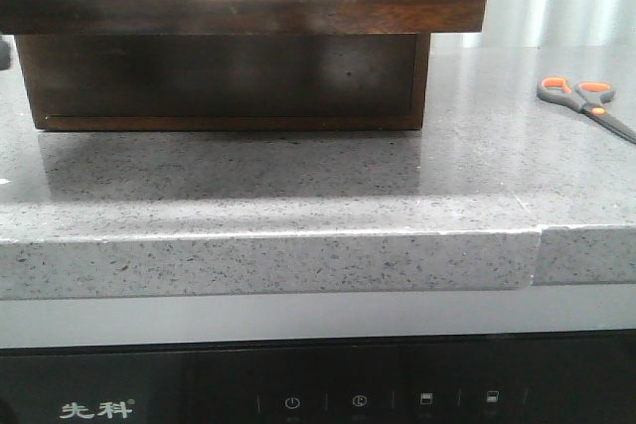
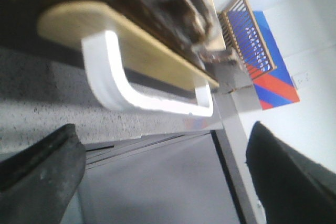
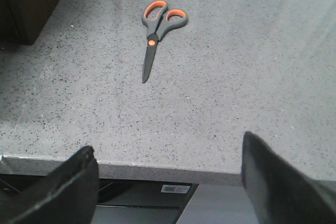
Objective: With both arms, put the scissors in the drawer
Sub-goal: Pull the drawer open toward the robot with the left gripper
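Two wide-spread grippers, nothing grasped.
Only the right gripper's (image 3: 168,182) wrist view shows whole scissors (image 3: 156,32); only the left gripper's (image 2: 163,177) shows the drawer's (image 2: 131,51) white handle.

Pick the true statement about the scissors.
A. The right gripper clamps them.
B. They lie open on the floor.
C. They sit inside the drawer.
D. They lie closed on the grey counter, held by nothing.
D: the scissors lie blades-together on the counter, with the right gripper open and well clear of them.

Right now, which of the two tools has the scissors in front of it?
The right tool: its wrist view shows the scissors lying flat on the counter ahead. The left tool faces the drawer's handle instead.
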Controlling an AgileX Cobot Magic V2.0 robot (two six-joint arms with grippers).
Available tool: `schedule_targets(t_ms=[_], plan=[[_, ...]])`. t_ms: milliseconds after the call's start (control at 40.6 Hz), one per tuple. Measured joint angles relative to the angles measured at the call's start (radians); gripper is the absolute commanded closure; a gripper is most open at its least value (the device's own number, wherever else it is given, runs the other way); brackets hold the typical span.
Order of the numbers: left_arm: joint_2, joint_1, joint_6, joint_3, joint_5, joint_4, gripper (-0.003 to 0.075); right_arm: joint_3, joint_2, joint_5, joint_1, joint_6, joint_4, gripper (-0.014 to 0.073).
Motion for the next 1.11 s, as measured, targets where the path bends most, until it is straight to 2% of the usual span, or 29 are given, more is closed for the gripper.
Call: schedule_targets(t_ms=[172,320,542,690,862,961,1108], plan=[[-0.141,0.000,-0.114,-0.014,0.011,0.169,0.0114,0.000,0.000,0.000,0.000,0.000,0.000,0.0014],[-0.219,0.000,-0.294,-0.132,0.033,0.539,0.0118,0.000,0.000,0.000,0.000,0.000,0.000,0.0014],[-0.237,-0.028,-0.519,-0.441,0.106,1.082,0.0125,0.000,0.000,0.000,0.000,0.000,0.000,0.0014],[-0.228,-0.191,-0.592,-0.563,0.117,1.295,0.0125,0.000,0.000,0.000,0.000,0.000,0.000,0.0014],[-0.220,-0.398,-0.728,-0.579,0.119,1.573,0.0125,0.000,0.000,0.000,0.000,0.000,0.000,0.0014],[-0.216,-0.451,-0.779,-0.579,0.111,1.644,0.0125,0.000,0.000,0.000,0.000,0.000,0.000,0.0014],[-0.216,-0.491,-0.781,-0.584,0.062,1.602,0.0125,0.000,0.000,0.000,0.000,0.000,0.000,0.0014]])
